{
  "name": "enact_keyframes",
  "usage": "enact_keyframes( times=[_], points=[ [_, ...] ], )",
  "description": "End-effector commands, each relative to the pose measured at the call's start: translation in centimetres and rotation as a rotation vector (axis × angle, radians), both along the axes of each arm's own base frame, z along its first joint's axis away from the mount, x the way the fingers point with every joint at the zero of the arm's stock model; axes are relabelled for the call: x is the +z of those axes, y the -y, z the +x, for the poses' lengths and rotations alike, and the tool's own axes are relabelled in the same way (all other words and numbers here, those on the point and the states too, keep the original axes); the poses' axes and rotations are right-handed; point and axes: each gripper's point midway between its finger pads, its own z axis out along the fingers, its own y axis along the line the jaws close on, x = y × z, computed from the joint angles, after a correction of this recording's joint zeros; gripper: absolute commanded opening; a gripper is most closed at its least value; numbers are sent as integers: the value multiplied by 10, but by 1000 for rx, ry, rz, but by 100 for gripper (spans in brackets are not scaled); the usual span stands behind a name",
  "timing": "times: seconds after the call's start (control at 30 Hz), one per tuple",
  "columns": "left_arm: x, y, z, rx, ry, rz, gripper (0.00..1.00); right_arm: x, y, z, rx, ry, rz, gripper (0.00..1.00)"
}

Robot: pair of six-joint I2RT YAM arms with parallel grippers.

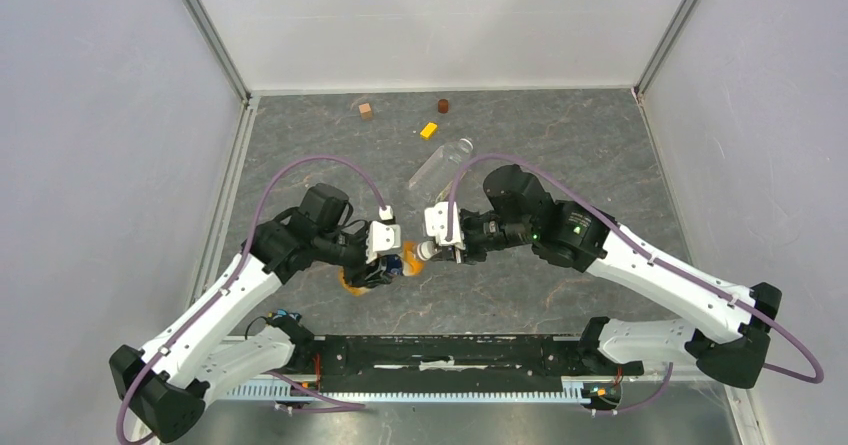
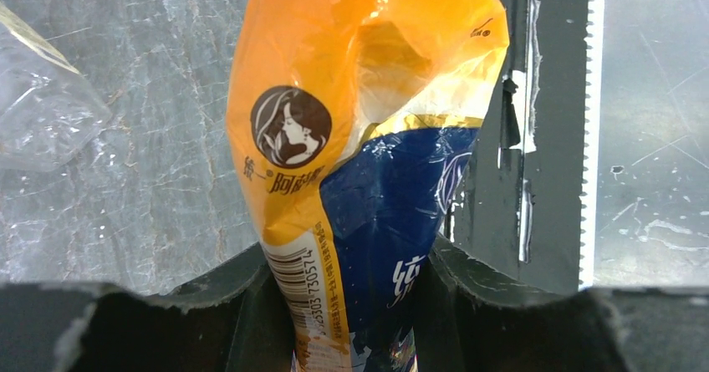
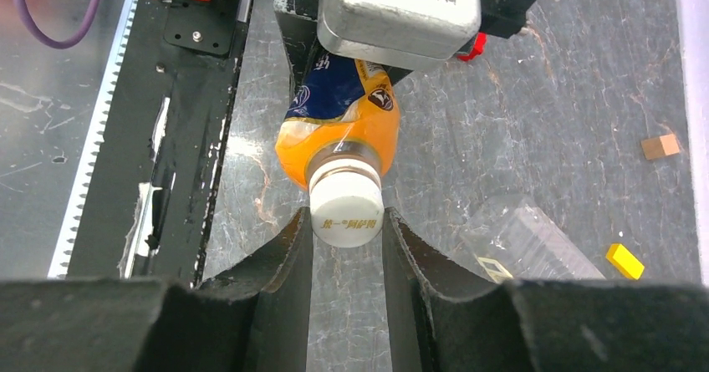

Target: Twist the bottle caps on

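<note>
Grip is shared between the two arms so that the twist can be opposed. The orange bottle (image 2: 359, 138) is pinched across its blue-labelled body by the left hand (image 2: 347, 267), whose fingers are drawn in narrow on it, and it is held at a marked tilt with its neck pointed up at the other arm. The white cap (image 3: 346, 213) is seated on that neck and clamped between the fingers of the right hand (image 3: 347, 221), which is closed tight on it. By this arrangement the body is judged to be prevented from spinning while the cap is turned. Whether the thread is run fully home cannot be told, though a ring of neck is seen between cap and shoulder. The bottle's thin plastic is dented and creased beneath a glossy film label, so it is judged soft and easily crushed. The cap is a short, smooth, matt cylinder with printed lettering. The clear bottle (image 1: 440, 165), ribbed and transparent, is seen lying on its side on the marbled grey tabletop (image 1: 560, 135), just beyond the hands. A second cap cannot be made out.
</note>
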Motion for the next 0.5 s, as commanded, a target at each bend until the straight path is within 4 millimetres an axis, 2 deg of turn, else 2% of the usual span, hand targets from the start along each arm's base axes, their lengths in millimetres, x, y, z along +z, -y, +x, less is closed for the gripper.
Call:
enact_keyframes(
  times=[0.0, 0.27, 0.47],
  points=[
    [61, 36, -3, -150, 81, -225, 41, -17, -6, -10, 88, 34, -38, 8],
    [62, 43, -13, -215, 37, -253, 40, -24, 0, -14, 161, 120, -57, 9],
    [70, 48, -7, -199, 130, -304, 38, -28, -2, -20, 172, 67, -54, 9]
  ],
)
